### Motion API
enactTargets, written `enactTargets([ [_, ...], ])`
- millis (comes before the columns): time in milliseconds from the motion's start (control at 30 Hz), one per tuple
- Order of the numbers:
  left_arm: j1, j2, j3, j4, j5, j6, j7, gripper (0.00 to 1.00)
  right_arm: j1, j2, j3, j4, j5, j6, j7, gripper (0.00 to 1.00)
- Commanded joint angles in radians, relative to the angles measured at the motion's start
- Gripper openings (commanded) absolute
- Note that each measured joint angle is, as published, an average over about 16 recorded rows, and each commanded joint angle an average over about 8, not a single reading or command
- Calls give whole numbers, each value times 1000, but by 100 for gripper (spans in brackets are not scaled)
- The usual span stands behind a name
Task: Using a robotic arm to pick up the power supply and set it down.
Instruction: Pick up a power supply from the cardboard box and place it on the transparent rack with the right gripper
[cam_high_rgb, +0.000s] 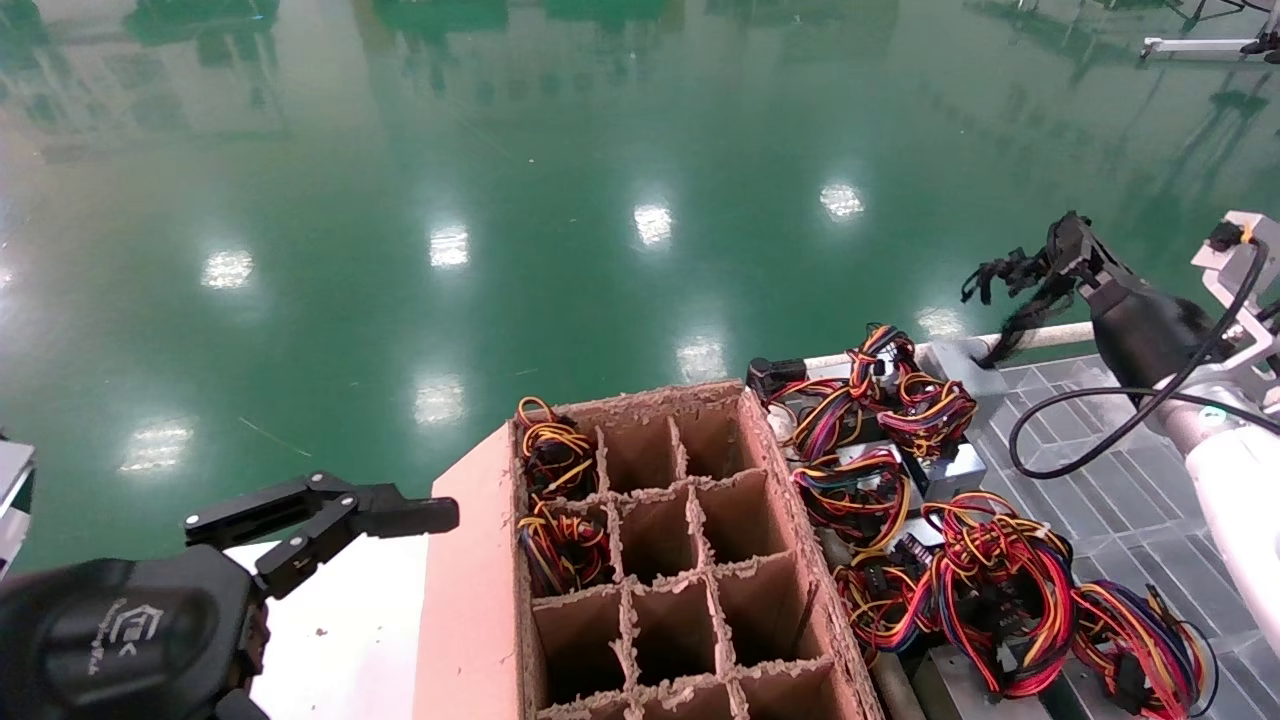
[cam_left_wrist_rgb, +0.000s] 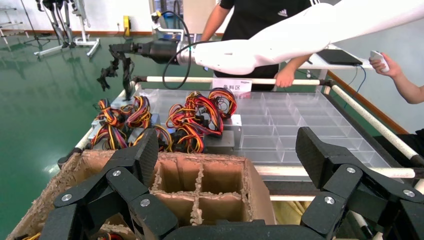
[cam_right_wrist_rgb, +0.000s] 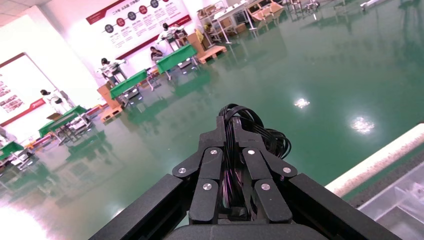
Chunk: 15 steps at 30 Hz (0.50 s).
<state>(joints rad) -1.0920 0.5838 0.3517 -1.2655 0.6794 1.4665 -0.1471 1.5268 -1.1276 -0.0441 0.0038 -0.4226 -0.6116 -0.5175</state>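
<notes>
Closest to the head cam is the left claw, parked low beside the cardboard divider box with its fingers spread wide and holding nothing. Over on the right, the robotic arm has its right claw clenched on the black cable bundle of the power supply, so the little grey box dangles at the white rail of the clear tray, just past the boxes with colourful wires.
</notes>
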Motion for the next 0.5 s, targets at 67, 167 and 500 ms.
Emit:
enactTargets([
  [67,0,0,0,0,0,0,0,100,-6,0,6,-2,9,2,-6,0],
  [167,0,0,0,0,0,0,0,100,1,-8,4,-2,6,11,-13,0],
  [500,0,0,0,0,0,0,0,100,27,-48,-14,-4,-20,42,-25,0],
])
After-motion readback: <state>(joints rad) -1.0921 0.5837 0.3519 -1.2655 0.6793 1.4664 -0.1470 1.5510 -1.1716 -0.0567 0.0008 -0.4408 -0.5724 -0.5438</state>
